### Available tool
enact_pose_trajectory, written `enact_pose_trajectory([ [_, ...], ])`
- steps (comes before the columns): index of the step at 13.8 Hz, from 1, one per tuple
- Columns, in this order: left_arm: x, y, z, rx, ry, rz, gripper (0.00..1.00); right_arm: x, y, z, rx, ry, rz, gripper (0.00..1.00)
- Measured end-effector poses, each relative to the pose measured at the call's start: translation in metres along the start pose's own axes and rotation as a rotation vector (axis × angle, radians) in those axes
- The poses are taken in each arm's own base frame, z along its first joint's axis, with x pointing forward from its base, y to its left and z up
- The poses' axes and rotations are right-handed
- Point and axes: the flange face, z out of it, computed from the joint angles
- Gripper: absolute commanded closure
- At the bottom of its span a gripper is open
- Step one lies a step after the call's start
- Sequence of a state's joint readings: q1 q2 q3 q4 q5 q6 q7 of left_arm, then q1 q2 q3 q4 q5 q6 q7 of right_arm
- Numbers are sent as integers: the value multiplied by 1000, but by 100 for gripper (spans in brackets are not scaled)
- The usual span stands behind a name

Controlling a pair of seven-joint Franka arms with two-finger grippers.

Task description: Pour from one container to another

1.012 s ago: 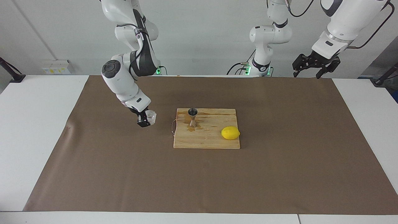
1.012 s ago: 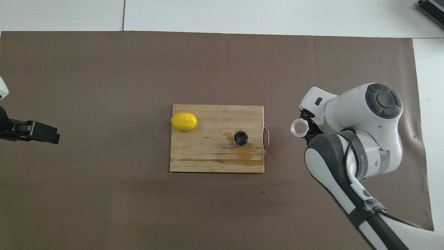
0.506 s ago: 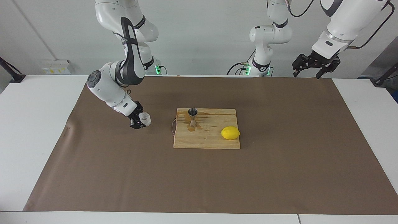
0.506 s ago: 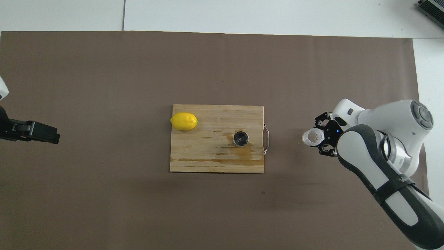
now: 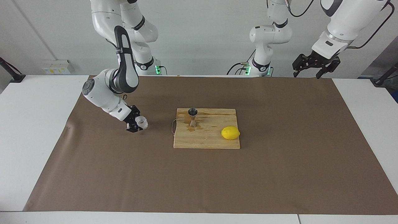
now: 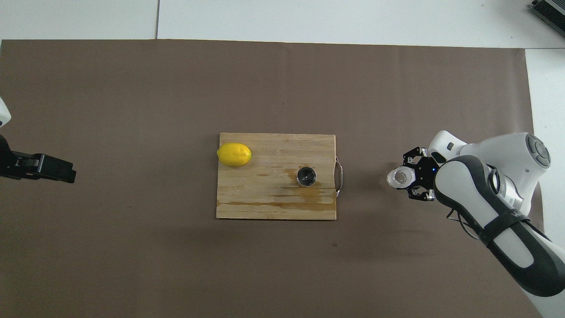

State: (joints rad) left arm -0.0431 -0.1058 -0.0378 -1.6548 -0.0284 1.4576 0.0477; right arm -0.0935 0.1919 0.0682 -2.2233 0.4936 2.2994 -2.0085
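We see right gripper (image 5: pixel 136 123) clamped on glass tumbler (image 5: pixel 141 121), upright, mouth up, over brown mat (image 5: pixel 199 174) at right arm's end. Jigger (image 5: pixel 193 117) upright on board; lemon (image 5: pixel 230 133) on same board, apart from jigger. Left gripper (image 5: pixel 313 67) waits raised at its end, jaws spread, holding nothing.

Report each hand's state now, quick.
Right hand: shut on the glass tumbler, held upright, over the brown mat beside the cutting board.
Left hand: open, holding nothing, waiting raised at its own end of the table.
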Motion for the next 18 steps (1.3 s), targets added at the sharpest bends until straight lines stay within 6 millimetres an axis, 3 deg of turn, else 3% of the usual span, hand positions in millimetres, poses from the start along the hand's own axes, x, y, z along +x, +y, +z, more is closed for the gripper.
enact_pose_trajectory([
  [1,0,0,0,0,0,0,0,0,0,1,1,0,-5,6],
  [2,0,0,0,0,0,0,0,0,0,1,1,0,-7,0],
  [6,0,0,0,0,0,0,0,-2,1,-3,-6,0,-33,0],
  [8,0,0,0,0,0,0,0,3,5,-16,-32,-4,-44,0],
  [12,0,0,0,0,0,0,0,25,2,-72,-61,-12,-77,0],
  [14,0,0,0,0,0,0,0,35,0,-109,-67,-84,-47,0],
  [18,0,0,0,0,0,0,0,74,-3,-185,-107,-192,231,0],
])
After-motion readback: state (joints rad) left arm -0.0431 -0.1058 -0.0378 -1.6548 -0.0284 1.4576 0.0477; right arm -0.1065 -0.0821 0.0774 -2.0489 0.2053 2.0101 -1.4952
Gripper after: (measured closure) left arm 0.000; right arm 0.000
